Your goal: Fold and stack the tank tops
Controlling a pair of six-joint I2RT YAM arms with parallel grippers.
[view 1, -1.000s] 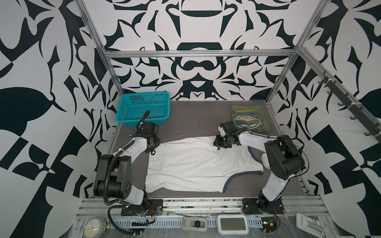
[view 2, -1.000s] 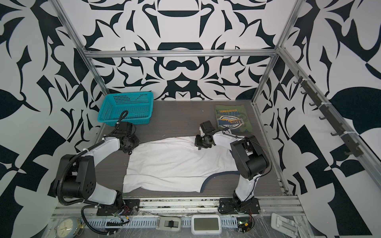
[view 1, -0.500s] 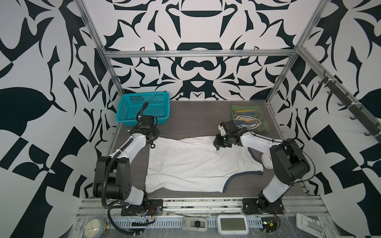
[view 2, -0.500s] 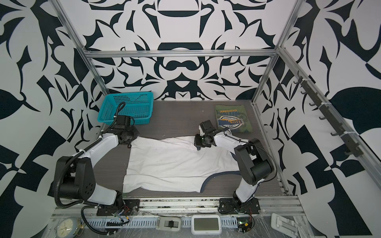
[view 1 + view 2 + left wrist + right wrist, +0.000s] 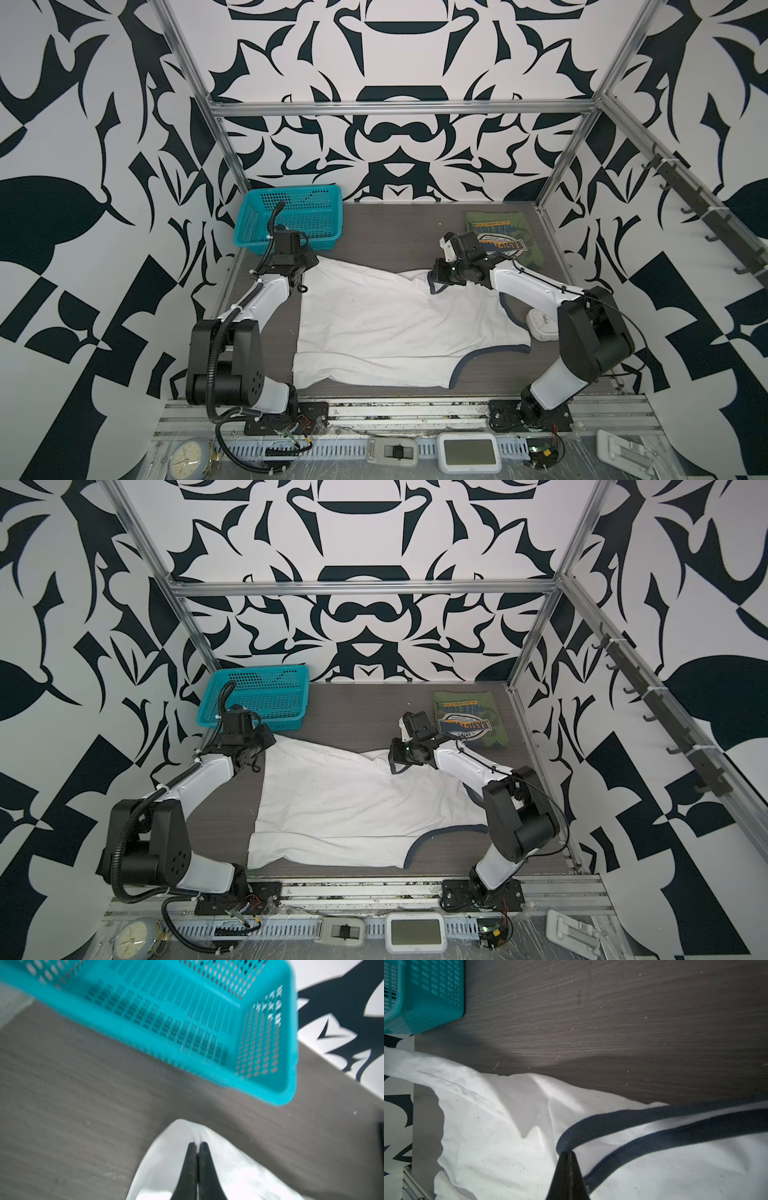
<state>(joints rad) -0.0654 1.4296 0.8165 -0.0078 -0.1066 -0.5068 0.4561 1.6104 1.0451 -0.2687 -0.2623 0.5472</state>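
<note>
Over the dark tabletop [image 5: 390, 232], left gripper [image 5: 308, 266] and right gripper [image 5: 435, 277] have just pinched shut on the white tank top [image 5: 395, 328] along its upper edge, so the fold can start.

A spread tank top [image 5: 395, 328] lies across the table [image 5: 395, 237]. A basket [image 5: 324, 239] stands behind it at left; a folded tank top [image 5: 511, 245] lies behind at right.
</note>
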